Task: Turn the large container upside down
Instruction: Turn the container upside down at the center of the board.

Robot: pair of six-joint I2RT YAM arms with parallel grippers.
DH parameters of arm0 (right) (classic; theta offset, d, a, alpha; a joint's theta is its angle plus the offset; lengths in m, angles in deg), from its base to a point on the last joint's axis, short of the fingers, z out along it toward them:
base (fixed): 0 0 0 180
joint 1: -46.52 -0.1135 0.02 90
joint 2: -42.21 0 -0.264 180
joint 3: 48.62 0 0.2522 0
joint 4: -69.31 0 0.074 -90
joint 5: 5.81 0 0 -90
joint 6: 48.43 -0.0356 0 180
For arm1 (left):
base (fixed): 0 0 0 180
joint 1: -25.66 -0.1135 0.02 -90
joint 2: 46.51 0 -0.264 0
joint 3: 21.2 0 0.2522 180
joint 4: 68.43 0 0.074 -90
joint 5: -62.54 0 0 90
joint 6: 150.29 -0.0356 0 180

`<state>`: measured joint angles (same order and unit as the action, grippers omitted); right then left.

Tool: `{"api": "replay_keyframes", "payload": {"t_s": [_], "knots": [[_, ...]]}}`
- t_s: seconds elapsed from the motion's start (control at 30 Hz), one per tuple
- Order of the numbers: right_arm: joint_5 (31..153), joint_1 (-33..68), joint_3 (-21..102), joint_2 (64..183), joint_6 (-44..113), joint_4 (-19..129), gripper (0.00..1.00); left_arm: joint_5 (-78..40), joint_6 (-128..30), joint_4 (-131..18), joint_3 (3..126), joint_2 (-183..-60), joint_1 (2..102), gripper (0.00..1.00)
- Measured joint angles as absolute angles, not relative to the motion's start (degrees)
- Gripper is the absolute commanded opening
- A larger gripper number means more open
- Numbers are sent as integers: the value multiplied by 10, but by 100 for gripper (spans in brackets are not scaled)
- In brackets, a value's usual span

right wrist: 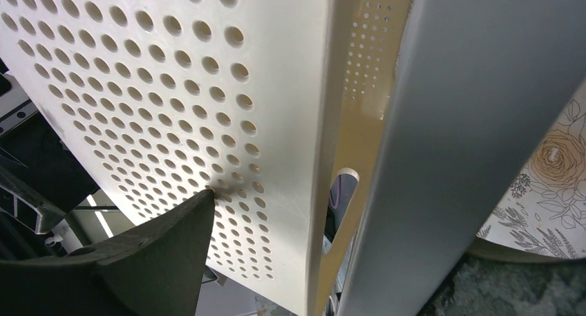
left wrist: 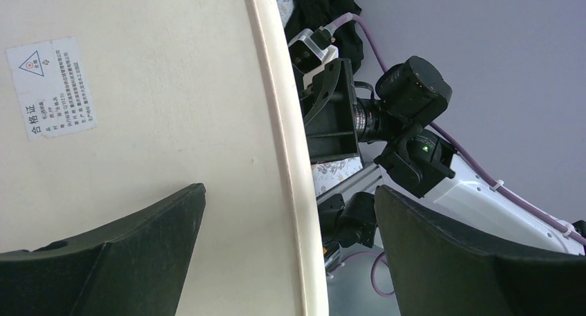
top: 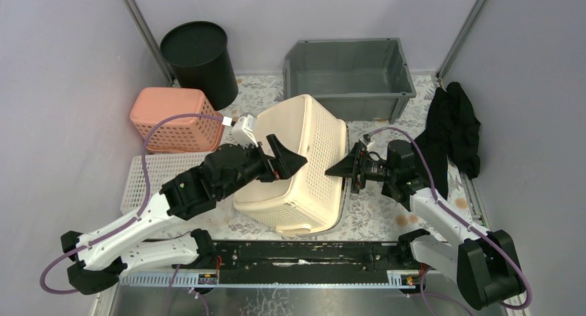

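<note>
1. Lying tilted at table centre: large container (top: 314, 133), open rim turned toward 3 o'clock.
2. Hovering wide open over its base edge from 9 o'clock: left gripper (top: 287, 160).
3. Straddling its rim at 3 o'clock, jaws spread: right gripper (top: 343, 167).

Pale lilac-grey walls (top: 62, 67) enclose three sides — metal posts (top: 142, 29) in the back corners — around a table (top: 387, 216) under a floral-print cover.

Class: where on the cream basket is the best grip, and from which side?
On the cream basket, probably the thin rim at the handle slot, approached from the right: the broad walls are too wide to pinch, and that rim edge faces the right gripper.
</note>
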<state>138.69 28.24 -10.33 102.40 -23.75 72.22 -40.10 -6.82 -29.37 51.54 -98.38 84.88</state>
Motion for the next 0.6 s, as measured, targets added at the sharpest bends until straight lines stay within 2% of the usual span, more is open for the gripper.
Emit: {"api": "replay_keyframes", "payload": {"t_s": [0.6], "knots": [[1444,338,-116,1048,-210,728,92,-382,-61,-294,515,-992,853,100]]}}
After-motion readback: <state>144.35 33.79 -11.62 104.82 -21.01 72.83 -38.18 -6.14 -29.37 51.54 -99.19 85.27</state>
